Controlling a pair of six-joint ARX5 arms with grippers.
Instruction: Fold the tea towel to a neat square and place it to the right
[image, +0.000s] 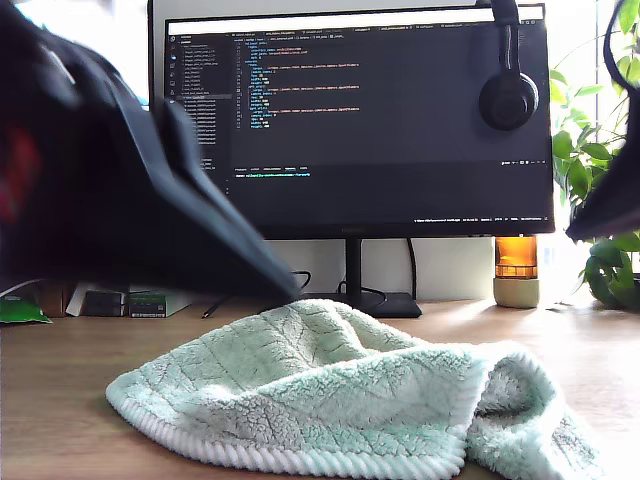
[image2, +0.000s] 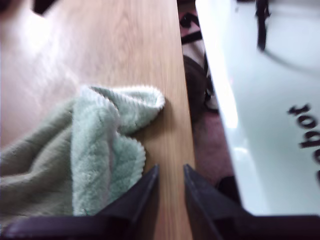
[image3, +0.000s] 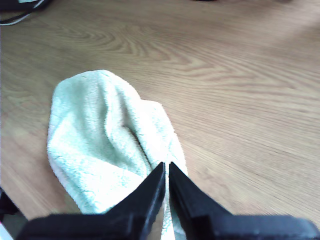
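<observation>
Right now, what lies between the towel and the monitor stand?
In the exterior view, only bare desk lies between the towel and the monitor stand; nothing rests on that strip.

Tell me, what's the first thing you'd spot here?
A fluffy mint-green tea towel, lying crumpled on the wooden desk at the front of the exterior view. Behind it stands a big dark monitor full of code, with headphones hanging on its corner at the exterior view's right.

The fluffy plush tea towel (image: 330, 400) is pale mint green, crossed by faint quilted grid lines, with a ribbed whitish hem (image: 300, 458). It lies on a warm brown wood-grain table (image3: 240, 75). At twelve o'clock, a black monitor (image: 350, 120) shows coloured code lines.
</observation>
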